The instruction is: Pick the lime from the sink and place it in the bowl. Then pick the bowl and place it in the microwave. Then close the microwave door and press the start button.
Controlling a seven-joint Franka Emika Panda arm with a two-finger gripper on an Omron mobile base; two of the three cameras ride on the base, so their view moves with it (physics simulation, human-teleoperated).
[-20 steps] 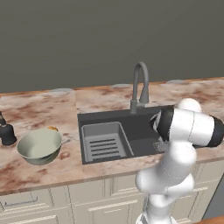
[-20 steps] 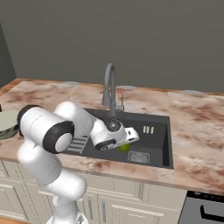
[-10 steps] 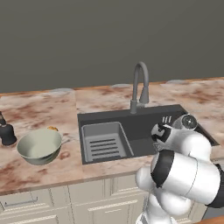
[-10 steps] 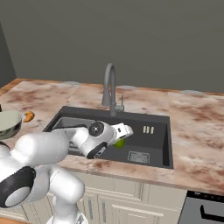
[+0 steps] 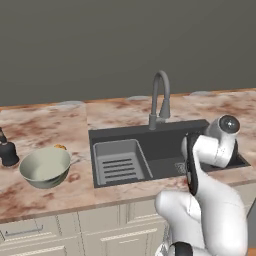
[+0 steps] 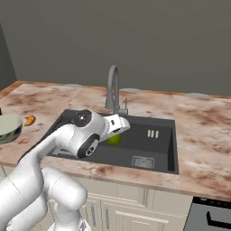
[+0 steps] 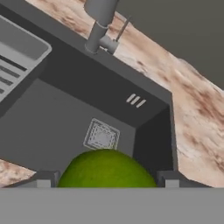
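Lime sits low in the hand view, right between the two dark tips of the pincer, which stand apart on either side of it; whether the tips touch the fruit cannot be told; in the right base view the lime shows as a small green ball inside the sink, partly tucked under the white hand, with the pincer reaching down over the basin; beyond the lime lies the square drain in the sink floor, and the ribbed tray fills the left part of the basin; the curved faucet rises from the back edge of the sink; the bowl stands upright on the marbled counter, well left of the sink, with a small orange thing just behind it and a dark bottle at the far left edge.
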